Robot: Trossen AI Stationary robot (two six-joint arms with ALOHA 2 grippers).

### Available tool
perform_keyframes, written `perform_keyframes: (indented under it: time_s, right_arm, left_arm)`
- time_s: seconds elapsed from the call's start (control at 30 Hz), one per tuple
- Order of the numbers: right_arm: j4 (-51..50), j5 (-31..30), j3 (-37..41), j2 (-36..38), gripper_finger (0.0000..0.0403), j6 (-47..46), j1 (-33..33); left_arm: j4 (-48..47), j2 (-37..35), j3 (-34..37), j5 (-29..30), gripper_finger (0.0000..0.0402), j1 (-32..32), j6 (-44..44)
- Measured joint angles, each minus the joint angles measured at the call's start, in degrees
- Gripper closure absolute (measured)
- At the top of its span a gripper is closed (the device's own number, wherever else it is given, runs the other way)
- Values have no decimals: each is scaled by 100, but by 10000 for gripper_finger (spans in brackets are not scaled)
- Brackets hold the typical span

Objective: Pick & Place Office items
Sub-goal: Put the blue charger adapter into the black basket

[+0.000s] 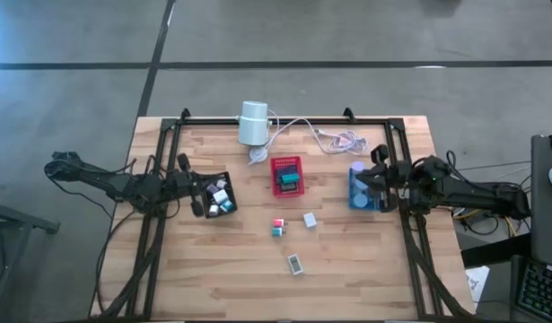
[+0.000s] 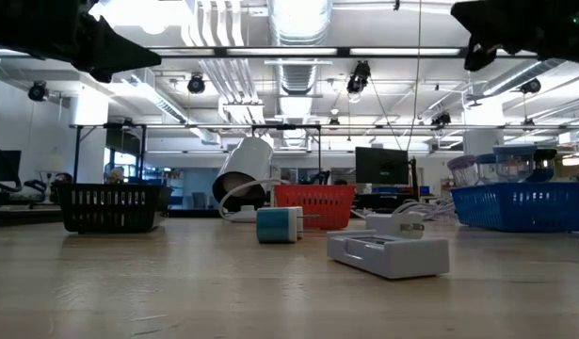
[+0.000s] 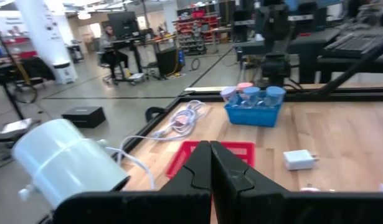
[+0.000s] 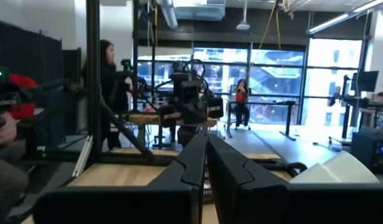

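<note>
Loose office items lie on the wooden table: a pink and teal pair, a white block and a flat white piece, which the low view shows close by beside a teal block. More pieces sit in the black tray, the red tray and the blue tray. My left gripper hovers shut at the black tray, with nothing between its fingers. My right gripper hovers shut over the blue tray, also holding nothing.
A white cylinder lies at the table's far edge, and its cable trails toward the blue tray. A black frame runs along the table's far, left and right sides. People sit and stand in the room beyond the table.
</note>
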State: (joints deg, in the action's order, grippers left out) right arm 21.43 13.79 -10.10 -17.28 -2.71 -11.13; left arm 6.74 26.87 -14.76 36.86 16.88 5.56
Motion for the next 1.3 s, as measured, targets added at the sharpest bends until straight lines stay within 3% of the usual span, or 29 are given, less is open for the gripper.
perform_keyframes:
  time_s: [0.17, 0.5, 1.3]
  right_arm:
    - [30, -187, 296, 354, 391, -169, -37]
    - [149, -346, 961, 987, 390, -18, -57]
    - [107, -438, 961, 995, 390, -143, -51]
  left_arm:
    - [1, 0, 0, 342, 401, 0, 2]
    - [0, 0, 0, 349, 401, 0, 66]
    - [3, 28, 0, 348, 401, 0, 320]
